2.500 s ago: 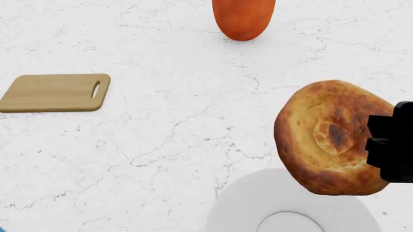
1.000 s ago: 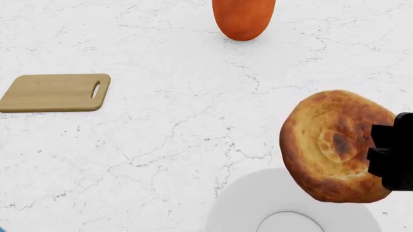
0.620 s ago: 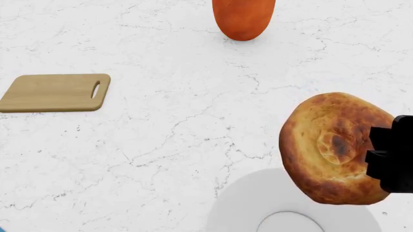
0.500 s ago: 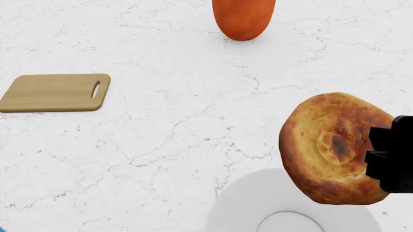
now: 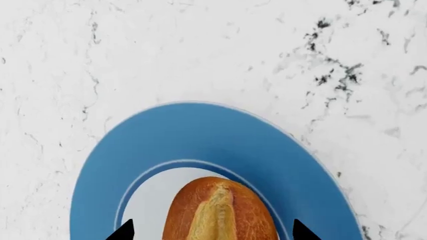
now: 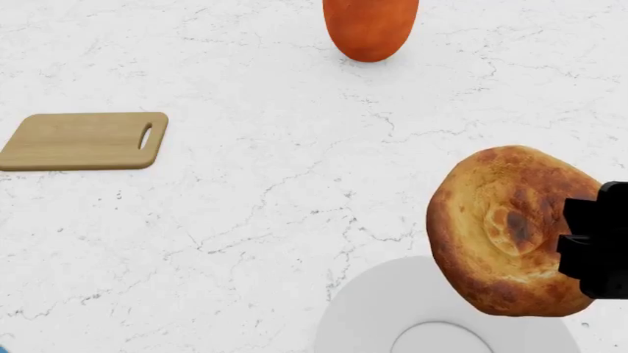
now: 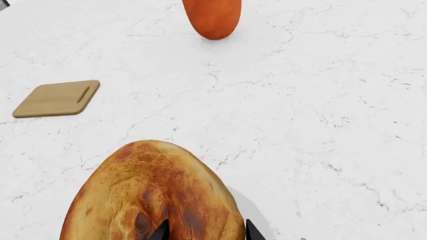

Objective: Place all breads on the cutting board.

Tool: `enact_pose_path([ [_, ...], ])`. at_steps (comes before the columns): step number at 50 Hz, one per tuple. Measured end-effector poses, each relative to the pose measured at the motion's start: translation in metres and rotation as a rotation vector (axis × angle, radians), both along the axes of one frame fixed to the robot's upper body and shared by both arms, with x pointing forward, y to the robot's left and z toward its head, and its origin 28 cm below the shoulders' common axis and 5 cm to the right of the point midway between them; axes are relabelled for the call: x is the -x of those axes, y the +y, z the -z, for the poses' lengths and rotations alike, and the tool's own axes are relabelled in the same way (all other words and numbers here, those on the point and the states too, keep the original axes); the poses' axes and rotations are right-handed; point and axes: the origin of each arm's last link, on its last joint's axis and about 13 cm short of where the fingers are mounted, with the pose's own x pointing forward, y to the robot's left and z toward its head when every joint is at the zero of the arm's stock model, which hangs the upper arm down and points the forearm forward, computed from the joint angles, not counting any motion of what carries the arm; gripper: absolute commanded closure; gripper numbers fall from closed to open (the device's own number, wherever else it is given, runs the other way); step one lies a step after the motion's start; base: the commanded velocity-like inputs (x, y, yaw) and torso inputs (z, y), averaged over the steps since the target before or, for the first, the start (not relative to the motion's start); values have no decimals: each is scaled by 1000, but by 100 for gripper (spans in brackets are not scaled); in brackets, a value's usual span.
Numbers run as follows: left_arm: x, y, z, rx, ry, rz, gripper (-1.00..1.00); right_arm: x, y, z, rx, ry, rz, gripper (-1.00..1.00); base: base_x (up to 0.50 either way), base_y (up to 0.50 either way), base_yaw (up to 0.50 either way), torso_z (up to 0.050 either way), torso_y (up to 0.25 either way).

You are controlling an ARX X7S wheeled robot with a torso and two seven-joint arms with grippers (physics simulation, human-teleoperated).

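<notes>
One round golden-brown puffy bread (image 6: 510, 229) clamped in right gripper (image 6: 589, 250), lifted, well apart from small light-wood cutting board (image 6: 87, 140). Left gripper (image 5: 208, 235) fingers spread around split-top roll (image 5: 220, 212).

A kitchen-like setting, rendered in simulation: the bench (image 6: 245, 220) is a white marble surface veined in grey, like a countertop. On it lie food-preparation things: a light-wood cutting board (image 6: 85, 140) with a slot handle, a white plate (image 6: 373, 323), a blue plate (image 5: 220, 135) carrying a crusty split-top roll (image 5: 220, 212), a smooth orange-red object (image 6: 370, 28), and a round golden flatbread (image 6: 505, 228). No walls or appliances show
</notes>
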Motion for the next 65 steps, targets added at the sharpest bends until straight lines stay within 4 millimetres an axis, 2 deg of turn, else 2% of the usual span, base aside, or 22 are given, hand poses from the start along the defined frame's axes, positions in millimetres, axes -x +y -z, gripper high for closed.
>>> enact_pose_path([
  [29,-1,4,18,-40,31,-20,-100,-1,-1,6,3,17,12,100,0,0,0,0,0],
  [57,-1,5,21,-8,50,-61,-100,-5,1,12,7,34,7,100,3,-2,-4,0,0],
  [58,-1,5,21,-6,49,-60,100,-5,1,12,7,34,7,100,0,-3,-7,0,0],
  [65,-3,6,22,-20,27,-51,100,-5,1,11,8,34,8,100,5,-2,-6,0,0],
])
